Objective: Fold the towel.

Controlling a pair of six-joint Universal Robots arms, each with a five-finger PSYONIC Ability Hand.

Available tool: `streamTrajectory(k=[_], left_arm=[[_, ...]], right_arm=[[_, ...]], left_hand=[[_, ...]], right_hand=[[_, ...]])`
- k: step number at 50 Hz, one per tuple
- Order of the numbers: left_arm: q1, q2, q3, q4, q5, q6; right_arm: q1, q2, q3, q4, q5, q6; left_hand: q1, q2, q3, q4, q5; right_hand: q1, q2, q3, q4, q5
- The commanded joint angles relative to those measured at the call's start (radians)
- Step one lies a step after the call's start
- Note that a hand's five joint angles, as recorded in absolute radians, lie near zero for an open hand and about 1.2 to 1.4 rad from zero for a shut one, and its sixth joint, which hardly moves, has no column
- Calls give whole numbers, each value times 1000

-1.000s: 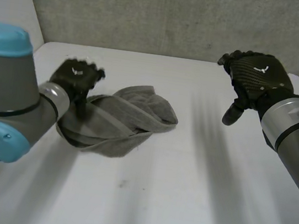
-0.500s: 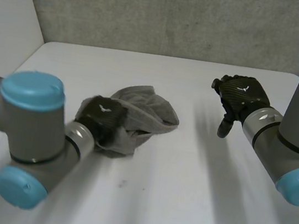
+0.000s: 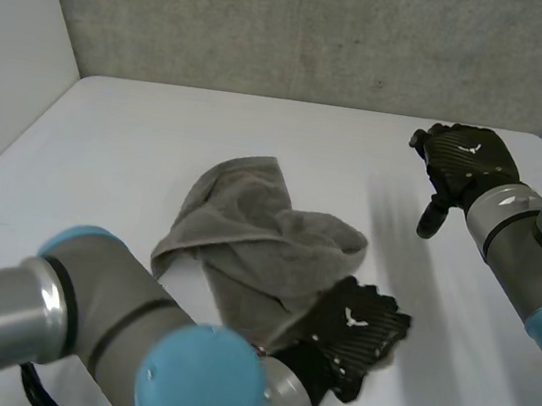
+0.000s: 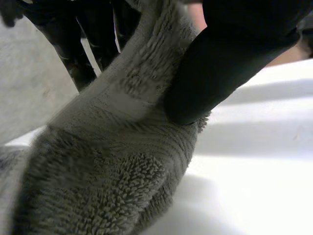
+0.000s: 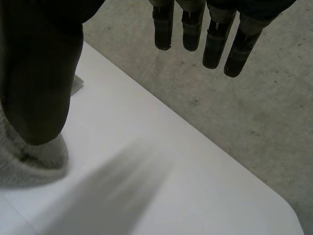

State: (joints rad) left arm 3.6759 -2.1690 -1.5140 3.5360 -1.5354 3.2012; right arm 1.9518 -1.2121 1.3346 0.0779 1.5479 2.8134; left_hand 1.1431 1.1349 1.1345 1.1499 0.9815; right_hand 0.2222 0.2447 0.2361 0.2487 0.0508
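In the head view, the towel is lying in a loose, crumpled heap near the middle of the desk. No clean fold is showing, so you are looking at a job I judge barely begun: spreading it flat and making every fold are both left to do. The left robot hand is sitting at the heap's near end, on the side toward the right arm. The right robot hand is hovering over bare desk, well apart from the cloth and toward the far edge. Open desk is lying all around the heap, widest on the right arm's side. The far edge is meeting a grey wall, and the left arm is crossing the near side, so you are getting the freest room sideways. In the left wrist view, the thumb is pressing a ridge of towel against the fingers behind it, so that hand is clamped on the cloth; whether it is holding a corner or an edge, you cannot tell. In the right wrist view, the right hand's fingers are hanging straight, apart from its thumb and holding nothing. A bit of towel is lying beside that thumb, and the desk edge is running just beyond the fingertips.
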Motion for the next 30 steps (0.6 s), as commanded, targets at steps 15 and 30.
streamTrajectory(k=[15, 30], left_arm=[[347, 271, -78, -69, 0, 3], [523, 259, -152, -172, 17, -3]], right_arm=[[-39, -52, 0, 25, -9, 0], [-24, 2, -34, 149, -26, 14]], left_hand=[[-924, -916, -915, -931, -937], [-895, -886, -886, -901, -908]], right_hand=[[-48, -70, -62, -74, -51], [-48, -70, -62, -74, -51]])
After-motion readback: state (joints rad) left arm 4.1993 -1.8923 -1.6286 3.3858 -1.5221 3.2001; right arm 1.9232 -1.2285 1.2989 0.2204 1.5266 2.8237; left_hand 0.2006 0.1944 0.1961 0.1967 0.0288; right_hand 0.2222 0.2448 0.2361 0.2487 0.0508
